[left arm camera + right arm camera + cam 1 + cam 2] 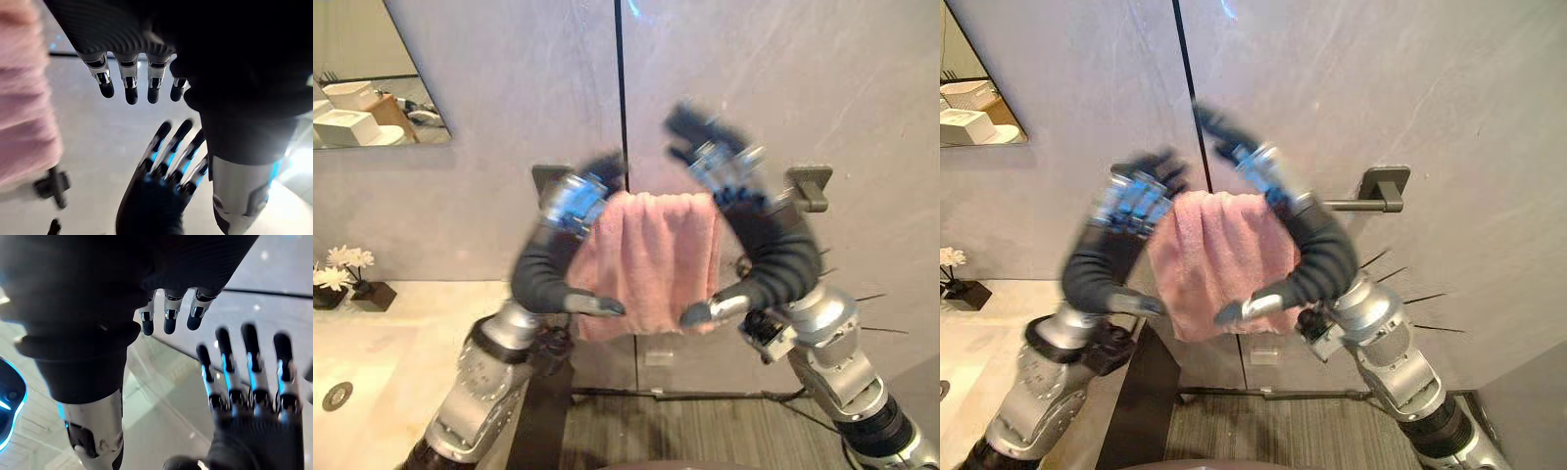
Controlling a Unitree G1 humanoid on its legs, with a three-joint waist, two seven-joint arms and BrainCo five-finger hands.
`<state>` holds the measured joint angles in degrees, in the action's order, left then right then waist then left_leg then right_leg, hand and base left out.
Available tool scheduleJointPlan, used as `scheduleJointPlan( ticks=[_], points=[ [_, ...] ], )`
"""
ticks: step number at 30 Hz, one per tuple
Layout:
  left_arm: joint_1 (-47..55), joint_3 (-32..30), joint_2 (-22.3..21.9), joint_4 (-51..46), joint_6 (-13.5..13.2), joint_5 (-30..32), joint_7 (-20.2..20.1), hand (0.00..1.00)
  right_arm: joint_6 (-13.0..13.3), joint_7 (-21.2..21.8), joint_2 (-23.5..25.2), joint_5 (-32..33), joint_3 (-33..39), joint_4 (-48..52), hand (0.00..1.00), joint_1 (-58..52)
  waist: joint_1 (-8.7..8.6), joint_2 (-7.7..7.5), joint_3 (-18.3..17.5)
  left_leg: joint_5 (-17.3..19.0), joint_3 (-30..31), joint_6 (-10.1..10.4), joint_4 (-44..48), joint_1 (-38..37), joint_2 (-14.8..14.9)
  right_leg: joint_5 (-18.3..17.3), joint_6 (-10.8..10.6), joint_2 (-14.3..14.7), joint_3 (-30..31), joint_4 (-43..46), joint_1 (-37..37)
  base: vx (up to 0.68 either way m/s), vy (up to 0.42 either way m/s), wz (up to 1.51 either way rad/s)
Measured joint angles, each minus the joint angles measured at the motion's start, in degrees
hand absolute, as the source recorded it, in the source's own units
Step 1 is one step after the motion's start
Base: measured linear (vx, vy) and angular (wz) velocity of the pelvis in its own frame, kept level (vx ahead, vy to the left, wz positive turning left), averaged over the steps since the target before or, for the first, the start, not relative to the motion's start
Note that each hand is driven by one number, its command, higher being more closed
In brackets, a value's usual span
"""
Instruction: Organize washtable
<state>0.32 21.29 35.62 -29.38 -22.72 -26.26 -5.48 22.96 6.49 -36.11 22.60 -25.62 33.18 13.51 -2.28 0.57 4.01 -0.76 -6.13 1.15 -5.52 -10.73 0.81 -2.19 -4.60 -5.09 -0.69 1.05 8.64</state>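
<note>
The pink towel [651,259] is hanging folded over a towel bar [1356,205] on the wall [509,88]. Its long axis is running straight down and its loose ends are pointing at the floor. Both arms are reaching up on either side of it. The left hand [553,257] is flanking the towel's left edge and the right hand [773,245] its right edge. Each hand is standing upright, with fingers stretching up toward the bar and the thumb jutting inward in front of the towel's lower part. Whether the thumbs are touching the cloth cannot be told. In the wrist views both hands are spreading straight fingers and gripping nothing. The towel is looking soft and looped like terry, the bar dark and square-ended, the wall smooth grey stone with a dark vertical seam. A pale counter [411,333] to the left is carrying white flowers [342,262] in a dark square pot.
</note>
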Motion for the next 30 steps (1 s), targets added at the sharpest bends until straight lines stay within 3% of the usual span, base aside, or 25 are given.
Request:
scheduleJointPlan(
  ticks=[3,8,14,16,22,25,30],
  points=[
    [-0.08,3.59,1.32,5.63,1.38,-1.30,-2.33,0.00,-1.79,3.44,-3.65,4.12,-3.20,-4.83,0.00,-2.03,0.04,-0.02,0.01,0.00,-0.49,0.00,-0.02,0.03,-0.03,-0.04,0.02,0.07,0.54,0.41,-0.47,-0.04,-0.017,-0.09],
    [-0.10,7.78,1.22,14.05,4.63,-0.23,-3.49,0.00,-5.37,6.30,-4.08,6.02,-7.67,-13.36,0.00,-4.44,0.12,-0.01,0.03,-0.04,-0.84,0.01,-0.03,0.09,-0.18,-0.18,0.07,0.13,0.85,0.92,-1.01,-0.03,-0.018,-0.04],
    [0.28,7.16,-6.29,23.43,7.71,3.16,-2.86,0.00,-6.00,5.76,5.37,-2.75,-8.59,-24.65,0.00,-5.19,0.27,-0.04,0.25,-0.04,-1.10,0.01,-0.04,0.06,-0.20,-0.20,0.10,0.14,1.05,0.98,-1.17,-0.02,-0.016,-0.02],
    [1.20,5.64,-9.95,26.30,8.86,5.90,-1.57,0.00,-6.00,4.39,10.28,-7.52,-8.44,-29.31,0.00,-5.19,0.30,-0.02,0.46,-0.04,-1.12,0.00,-0.05,0.42,0.14,-0.25,0.18,0.11,1.20,0.96,-1.89,-0.04,-0.031,-0.01],
    [2.37,2.79,-15.55,30.16,10.40,11.98,0.95,0.00,-6.00,1.02,20.11,-17.23,-4.36,-37.55,0.00,-5.24,0.63,-0.46,1.07,-0.15,-1.05,-0.11,0.03,0.92,0.10,-0.24,0.18,0.05,1.52,0.68,-1.85,0.00,0.000,0.00],
    [2.84,0.70,-17.97,30.90,10.55,14.61,2.22,0.00,-6.00,-0.81,23.13,-21.24,-1.83,-39.48,0.00,-5.73,0.65,-0.95,1.45,-0.15,-0.74,-0.11,0.04,1.15,0.09,-0.24,0.19,0.04,1.18,0.48,-1.79,0.00,-0.029,0.07],
    [3.80,-2.25,-20.85,31.80,10.48,16.93,3.39,0.00,-9.30,-6.29,26.62,-26.88,5.82,-43.94,0.00,-8.43,1.30,-1.00,1.75,-0.13,0.32,-0.11,0.02,1.10,0.07,-0.27,0.23,-0.03,0.27,-0.13,-0.93,-0.02,-0.029,0.10]
  ],
)
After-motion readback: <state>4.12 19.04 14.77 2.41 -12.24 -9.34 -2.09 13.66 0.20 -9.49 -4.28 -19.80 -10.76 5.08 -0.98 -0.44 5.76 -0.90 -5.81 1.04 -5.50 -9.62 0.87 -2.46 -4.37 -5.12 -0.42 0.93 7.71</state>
